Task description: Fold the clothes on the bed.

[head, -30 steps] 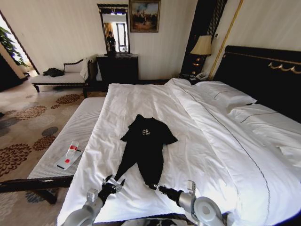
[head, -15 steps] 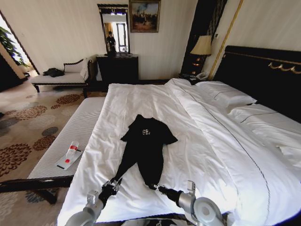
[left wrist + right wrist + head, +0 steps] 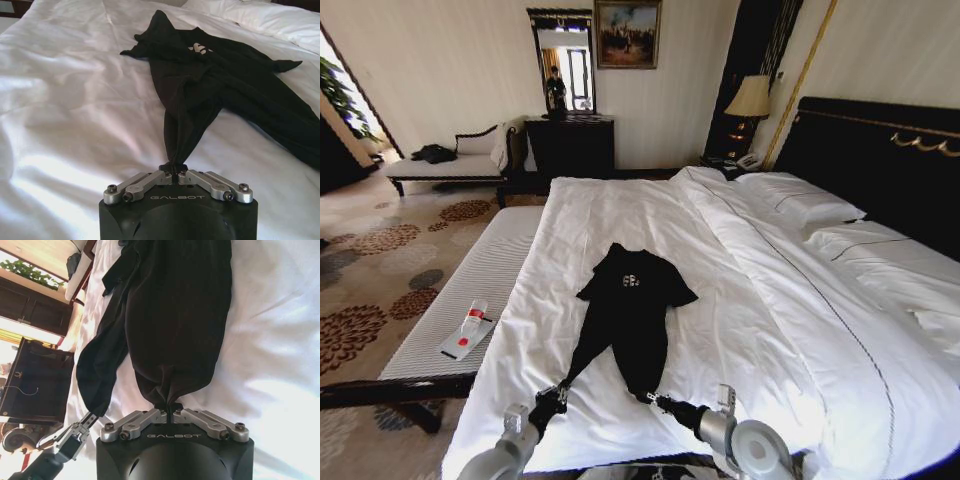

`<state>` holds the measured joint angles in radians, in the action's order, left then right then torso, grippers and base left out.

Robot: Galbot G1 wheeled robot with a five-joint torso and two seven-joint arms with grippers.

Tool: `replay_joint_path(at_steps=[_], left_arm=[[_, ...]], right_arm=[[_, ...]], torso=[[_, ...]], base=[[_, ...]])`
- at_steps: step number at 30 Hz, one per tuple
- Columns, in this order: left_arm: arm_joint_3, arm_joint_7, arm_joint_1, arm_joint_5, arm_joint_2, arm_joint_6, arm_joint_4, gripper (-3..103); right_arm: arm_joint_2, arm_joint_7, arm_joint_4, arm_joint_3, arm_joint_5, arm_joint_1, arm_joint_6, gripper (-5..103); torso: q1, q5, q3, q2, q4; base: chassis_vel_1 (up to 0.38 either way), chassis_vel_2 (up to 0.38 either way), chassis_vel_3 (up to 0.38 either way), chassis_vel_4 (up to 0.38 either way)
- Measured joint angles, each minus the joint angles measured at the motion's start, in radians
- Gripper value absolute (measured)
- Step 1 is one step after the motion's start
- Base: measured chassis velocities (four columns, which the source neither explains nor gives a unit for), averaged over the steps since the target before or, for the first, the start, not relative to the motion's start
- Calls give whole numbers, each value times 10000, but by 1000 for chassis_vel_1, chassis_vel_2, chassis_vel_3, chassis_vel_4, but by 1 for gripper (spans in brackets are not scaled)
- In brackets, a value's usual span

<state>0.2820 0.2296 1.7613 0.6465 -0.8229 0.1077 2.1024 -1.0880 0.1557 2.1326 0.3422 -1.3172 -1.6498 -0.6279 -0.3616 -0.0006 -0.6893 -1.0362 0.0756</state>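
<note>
A hotel-style bedroom, judged by the furnishings. Very large bed [image 3: 620, 215] made up in white, with pillows [image 3: 800, 200] against a tall dark headboard [image 3: 880, 160]. Long white ribbed bench [image 3: 470, 300] just beside the bed. Lit lamp [image 3: 750, 98] and telephone [image 3: 748, 161] on a nightstand near the headboard. Dark dresser [image 3: 570, 145] with mirror [image 3: 562, 60] above, framed painting [image 3: 628, 34] on the wall. Cream chaise [image 3: 455, 160] at the far side, patterned carpet [image 3: 370, 270] on the floor.

The head view looks down the bed [image 3: 760, 300] from its near edge toward the far wall. Both wrist views sit close behind their fingers, sharing the black T-shirt [image 3: 625, 320].
</note>
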Motion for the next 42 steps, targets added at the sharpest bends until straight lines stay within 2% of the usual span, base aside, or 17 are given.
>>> replay_joint_path(at_steps=[3,10,14,16,26,31,35,38,42], left_arm=[[405,-54,480,-148,-336,-73,306,0],[1130,-83,1244,-47,-339,-107,1070,0],[1979,-150,1684,327,-196,-108,1545,0],[2712,-260,2068,532,-181,-116,1789,0],[4447,-536,2909,1194,-547,-206,1931,0],[4961,-914,3950,887,-684,-625,1917,0],[4864,-1153,4666,345,-1071,-1076,1844,0],[4743,-1352,5286,-204,-1428,-1658,1542,0],[4722,-1448,5627,-397,-1618,-2018,1311,0]], right_arm=[[246,82,281,231,25,-138,102,1],[552,314,956,753,-69,-461,103,1],[703,507,1424,1209,-294,-771,43,1],[782,651,1766,1545,-416,-1110,38,1],[819,1071,2761,2674,-591,-2096,-134,1],[744,1188,3076,2871,-268,-2724,-276,1],[575,1129,2799,2535,311,-2875,-283,1],[501,1105,2383,2331,753,-2885,-323,1],[570,1134,2306,2413,964,-2992,-498,1]], torso=[[0,0,0,0,0],[0,1,0,0,-1],[0,1,0,0,1],[0,1,0,0,0],[0,-1,1,-1,0],[0,-1,0,-1,1],[1,1,1,-2,0],[1,1,1,-2,-2],[0,1,1,-2,-1]], base=[[0,0,0,0],[0,0,0,0],[0,0,0,0],[0,0,0,0],[0,0,0,0],[0,0,0,0],[0,0,0,0],[0,0,0,0],[0,0,0,0]])
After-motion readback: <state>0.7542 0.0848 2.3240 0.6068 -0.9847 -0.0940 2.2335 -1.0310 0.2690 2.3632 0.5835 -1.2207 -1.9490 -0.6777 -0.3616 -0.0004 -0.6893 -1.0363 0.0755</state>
